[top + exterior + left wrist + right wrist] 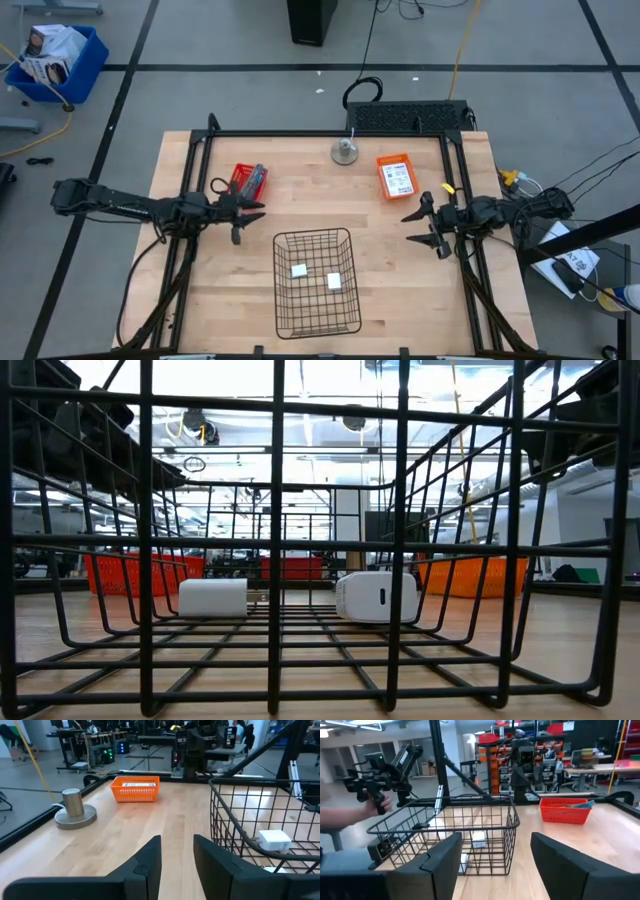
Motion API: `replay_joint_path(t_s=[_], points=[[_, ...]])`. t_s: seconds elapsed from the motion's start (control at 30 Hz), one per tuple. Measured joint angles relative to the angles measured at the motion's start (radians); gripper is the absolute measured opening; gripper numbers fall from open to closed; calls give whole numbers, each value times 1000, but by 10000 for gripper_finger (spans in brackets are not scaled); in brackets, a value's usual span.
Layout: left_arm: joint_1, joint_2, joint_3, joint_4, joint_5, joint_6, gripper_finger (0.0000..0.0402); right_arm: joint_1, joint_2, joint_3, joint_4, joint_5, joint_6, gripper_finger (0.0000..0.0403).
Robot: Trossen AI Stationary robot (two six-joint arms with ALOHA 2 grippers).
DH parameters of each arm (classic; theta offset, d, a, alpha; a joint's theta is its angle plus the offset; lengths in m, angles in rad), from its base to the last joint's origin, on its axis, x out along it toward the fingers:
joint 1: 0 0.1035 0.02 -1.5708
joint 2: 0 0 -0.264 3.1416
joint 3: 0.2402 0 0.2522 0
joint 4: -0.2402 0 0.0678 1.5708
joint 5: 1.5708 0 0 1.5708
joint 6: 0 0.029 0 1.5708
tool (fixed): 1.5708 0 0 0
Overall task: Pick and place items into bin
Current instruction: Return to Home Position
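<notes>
Two bare gaps: left claw, basket, right claw.

A plain white block beside a rounded white block inside the black wire basket

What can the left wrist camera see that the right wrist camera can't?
Only the left wrist view shows an orange tray holding a white packet, and a round metal weight. Only the right wrist view shows a red tray with a grey-blue tool, and a person's hand. Both show the black wire basket with a white block inside.
</notes>
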Motion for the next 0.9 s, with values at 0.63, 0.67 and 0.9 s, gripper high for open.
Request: replay_joint_path(t_s=[0.63,0.67,0.9], points=[[0,0,0,8,6,7,118,-5,6,-2,12,-3,0,228],[0,0,0,9,6,7,118,-5,6,-2,12,-3,1,229],[0,0,0,9,6,7,118,-5,6,-2,13,-3,1,232]])
